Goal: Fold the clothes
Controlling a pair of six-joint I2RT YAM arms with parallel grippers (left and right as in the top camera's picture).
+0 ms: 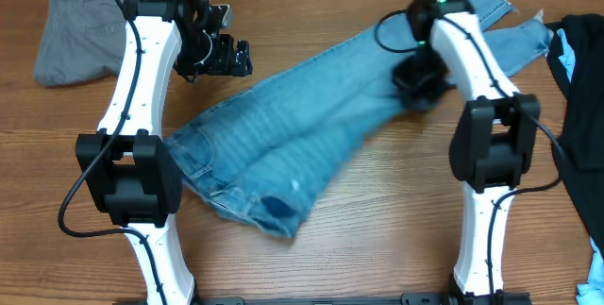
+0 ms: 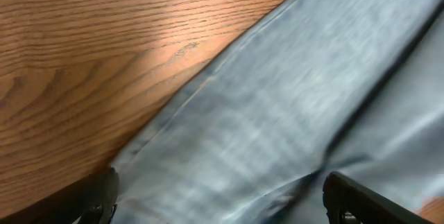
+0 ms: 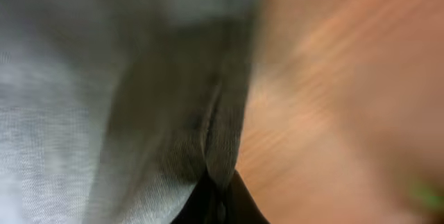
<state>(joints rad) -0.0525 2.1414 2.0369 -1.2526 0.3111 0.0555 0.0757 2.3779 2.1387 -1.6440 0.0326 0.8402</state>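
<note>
jeans [image 1: 311,126]: spread slantwise across the middle of the table [image 1: 377,248], waistband toward its near edge, frayed hems toward its far right corner; not yet folded.
right gripper [image 1: 420,88]: right of the table's centre, clenched on a pinch of denim about mid-leg; its blurred wrist view shows a pleat drawn into the closed tips.
left gripper [image 1: 222,55]: toward the table's far left, fingers released wide over the jeans' long edge, holding nothing.
step in hand (judged): securing the legs to drag them out flat, away from the waistband.
technique: lift just clear of the table; a thin pinch may slip, so travel slowly.
bystanders: grey trousers [image 1: 75,31] at the table's far left corner.
</note>
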